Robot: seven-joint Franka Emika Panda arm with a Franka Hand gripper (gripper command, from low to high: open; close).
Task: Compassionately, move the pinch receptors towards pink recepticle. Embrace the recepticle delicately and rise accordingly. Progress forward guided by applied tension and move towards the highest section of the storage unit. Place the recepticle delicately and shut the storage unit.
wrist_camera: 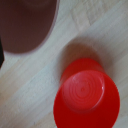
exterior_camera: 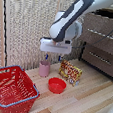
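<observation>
The pink cup [exterior_camera: 44, 68] stands upright on the wooden table, left of the snack bag in the exterior view. My white gripper [exterior_camera: 52, 57] hangs just above it and a little toward the exterior view's right. It is open, and its blue-tipped fingers [exterior_camera: 46, 56] hold nothing. One finger is right over the cup's rim. In the wrist view the cup [wrist_camera: 25, 25] is a blurred pink shape close to the camera. The dark brown cabinet [exterior_camera: 101, 45] with silver handles stands at the exterior view's right. Its top drawer [exterior_camera: 108, 20] is partly behind the arm, and I cannot tell how it stands.
A low red bowl [exterior_camera: 56, 85] [wrist_camera: 87, 97] sits on the table in front of the cup. A yellow-red snack bag [exterior_camera: 71, 72] stands beside it. A red wire basket [exterior_camera: 11, 88] fills the front left corner. A light curtain hangs behind.
</observation>
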